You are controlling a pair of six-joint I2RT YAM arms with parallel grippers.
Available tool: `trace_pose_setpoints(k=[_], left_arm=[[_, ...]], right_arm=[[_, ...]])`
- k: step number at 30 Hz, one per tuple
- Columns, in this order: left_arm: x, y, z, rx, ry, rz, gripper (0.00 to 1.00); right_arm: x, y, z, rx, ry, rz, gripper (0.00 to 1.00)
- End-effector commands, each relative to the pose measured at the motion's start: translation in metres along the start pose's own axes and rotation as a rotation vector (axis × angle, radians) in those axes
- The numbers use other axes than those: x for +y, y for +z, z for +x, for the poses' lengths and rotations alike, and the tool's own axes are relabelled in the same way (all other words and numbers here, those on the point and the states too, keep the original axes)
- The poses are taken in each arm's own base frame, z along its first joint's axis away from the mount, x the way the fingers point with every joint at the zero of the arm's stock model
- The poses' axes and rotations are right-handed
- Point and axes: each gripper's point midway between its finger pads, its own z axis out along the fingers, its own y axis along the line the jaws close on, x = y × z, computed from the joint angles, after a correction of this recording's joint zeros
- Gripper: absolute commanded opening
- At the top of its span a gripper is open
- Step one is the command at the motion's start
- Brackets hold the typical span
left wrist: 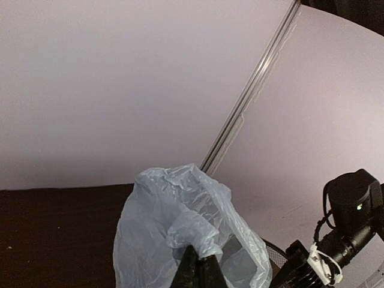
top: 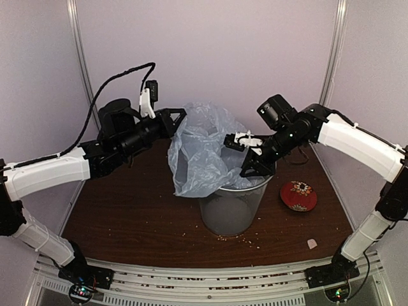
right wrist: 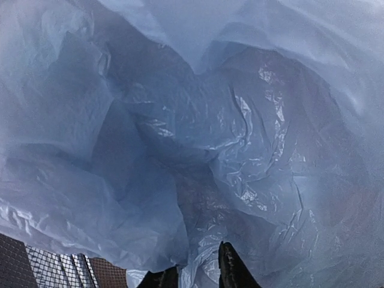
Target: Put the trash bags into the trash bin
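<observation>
A thin, translucent pale blue-grey plastic trash bag (top: pixel 201 150) hangs above a round grey wire-mesh wastebasket (top: pixel 233 207) standing on the dark brown table (top: pixel 127 217). Its lower folds are tucked inside the metal rim on the right, while a wrinkled flap spills over the rim's left side. The left hand holds it while the right hand works at the opposite side, probably to spread the mouth so the film can settle into the mesh instead of bunching on top. The left hand (left wrist: pixel 201 271) is pressed together on a gathered fold at the bag's upper left edge, lifting it high. The right hand (right wrist: pixel 198 279) is right at the rim's near-right side, its fingertips opening with a strip of plastic between them, so it appears to be letting go of the film there. Most of the bag is above the rim, so the task looks roughly half done. A flat red round dish (top: pixel 298 195) lies to the right, apart from the wastebasket.
</observation>
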Motion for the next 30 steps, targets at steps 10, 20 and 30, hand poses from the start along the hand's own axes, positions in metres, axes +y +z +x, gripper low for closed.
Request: trace_pose_setpoints(k=[10,20,30], left_arm=[[-0.022,-0.05,-0.041,-0.136,0.02,0.102,0.0],[-0.023,-0.041,-0.032,-0.133,-0.047,0.137,0.0],[-0.041,-0.036,-0.037,-0.158,-0.127,0.254,0.0]], right_arm=[[0.029,-0.108,-0.036,-0.104,-0.221,0.02,0.61],[0.039,-0.13,-0.137,-0.39,-0.256,-0.06,0.56],[0.007,-0.071,-0.202,-0.443,-0.103,0.179,0.47]])
